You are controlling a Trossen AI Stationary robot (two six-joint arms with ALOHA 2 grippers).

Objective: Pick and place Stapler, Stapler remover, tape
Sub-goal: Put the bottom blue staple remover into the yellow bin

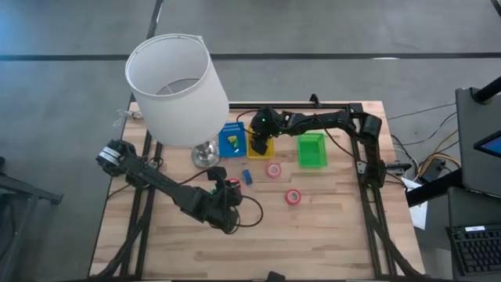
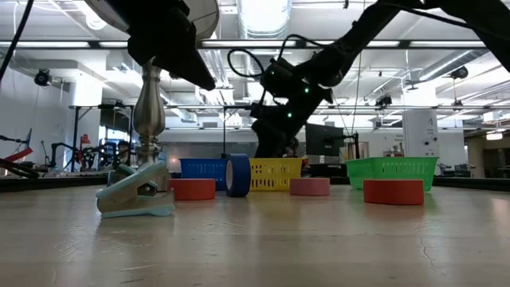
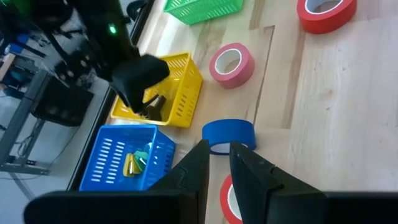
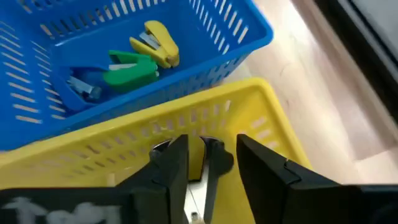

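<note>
My right gripper (image 4: 211,162) is open inside the yellow basket (image 1: 261,144), and the black and silvery stapler shows between its fingers. My left gripper (image 3: 217,155) hovers above the near middle of the table with only a narrow gap between its fingers, over a red tape roll (image 3: 227,196). That roll (image 1: 232,185), a pink one (image 1: 273,169) and another red one (image 1: 293,197) lie flat on the wood. The pale teal stapler (image 2: 135,194) rests on its base beside the lamp foot. My right gripper points down into the yellow basket with the black and silvery stapler just past its fingers and the stapler's one end close to one finger (image 4: 174,165). I cannot tell whether a finger touches it.
A lamp with a big white shade (image 1: 176,86) stands at the far left and hides part of the table. A blue basket (image 1: 231,139) holds small yellow and green pieces. The green basket (image 1: 311,150) is at the far right. A blue tape roll (image 1: 246,176) stands on edge.
</note>
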